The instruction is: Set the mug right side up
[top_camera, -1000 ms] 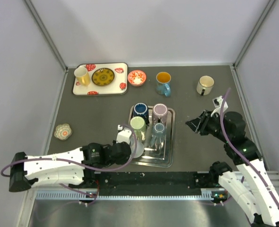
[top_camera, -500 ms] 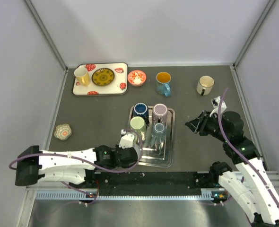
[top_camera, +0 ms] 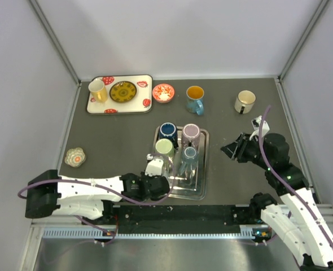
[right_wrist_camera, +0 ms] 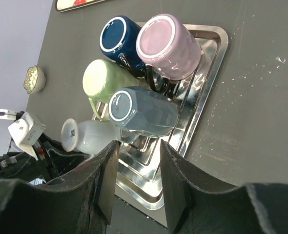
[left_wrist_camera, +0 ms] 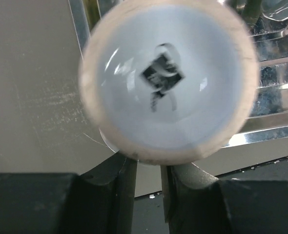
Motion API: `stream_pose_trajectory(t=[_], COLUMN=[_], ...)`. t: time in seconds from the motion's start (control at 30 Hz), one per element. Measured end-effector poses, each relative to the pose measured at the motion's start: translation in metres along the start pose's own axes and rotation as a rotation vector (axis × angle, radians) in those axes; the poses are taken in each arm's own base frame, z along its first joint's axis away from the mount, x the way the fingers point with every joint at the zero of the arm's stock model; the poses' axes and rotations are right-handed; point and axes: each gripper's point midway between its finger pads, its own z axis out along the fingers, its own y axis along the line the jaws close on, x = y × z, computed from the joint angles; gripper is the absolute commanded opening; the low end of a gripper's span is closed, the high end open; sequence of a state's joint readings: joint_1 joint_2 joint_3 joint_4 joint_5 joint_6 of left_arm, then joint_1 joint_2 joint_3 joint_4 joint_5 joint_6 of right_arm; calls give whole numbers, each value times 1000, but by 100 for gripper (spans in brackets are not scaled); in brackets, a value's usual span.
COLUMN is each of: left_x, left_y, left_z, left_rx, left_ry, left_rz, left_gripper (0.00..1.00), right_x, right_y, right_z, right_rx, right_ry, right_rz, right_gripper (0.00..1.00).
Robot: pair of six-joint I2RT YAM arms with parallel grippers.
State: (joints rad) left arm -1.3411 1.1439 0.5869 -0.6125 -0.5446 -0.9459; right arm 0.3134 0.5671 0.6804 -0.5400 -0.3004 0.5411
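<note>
A pale blue-white mug (right_wrist_camera: pixel 90 137) stands upside down at the near left corner of the metal tray (right_wrist_camera: pixel 217 53), its base pointing up. In the left wrist view its tan-rimmed base (left_wrist_camera: pixel 168 83) fills the frame, just above my fingers (left_wrist_camera: pixel 127 183). My left gripper (top_camera: pixel 155 183) is opening at this mug, over the tray's near left edge (top_camera: pixel 178 195). My right gripper (top_camera: pixel 229 149) is open and empty, and hovers to the right of the tray. It also shows in the right wrist view (right_wrist_camera: pixel 136 180).
Navy (top_camera: pixel 167 130), pink (top_camera: pixel 191 132), green (top_camera: pixel 164 148) and grey-blue (top_camera: pixel 189 153) mugs stand upside down on the tray. At the back are a blue mug (top_camera: pixel 195 96), a cream mug (top_camera: pixel 245 101), a red bowl (top_camera: pixel 163 92) and a patterned tray (top_camera: pixel 119 104). A flower dish (top_camera: pixel 75 157) lies left.
My left arm has moved down at the tray's near edge and its wrist has turned. The right arm has barely moved.
</note>
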Motion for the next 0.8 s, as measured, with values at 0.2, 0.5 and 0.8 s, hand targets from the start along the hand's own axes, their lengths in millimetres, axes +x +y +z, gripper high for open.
stream_pose_trajectory(t=[0.2, 0.5, 0.8], left_x=[7, -31, -91], left_y=[13, 17, 29], left_z=[-3, -56, -103], left_rx=[-49, 40, 147], left_ry=[29, -65, -309], left_rz=[-2, -87, -162], left_gripper=[74, 79, 84], right_x=[1, -24, -115], right_y=[-3, -12, -61], right_z=[3, 15, 57], right_rx=[15, 129, 524], right_ry=[8, 31, -71], right_rz=[2, -12, -92], right_gripper=[50, 66, 68])
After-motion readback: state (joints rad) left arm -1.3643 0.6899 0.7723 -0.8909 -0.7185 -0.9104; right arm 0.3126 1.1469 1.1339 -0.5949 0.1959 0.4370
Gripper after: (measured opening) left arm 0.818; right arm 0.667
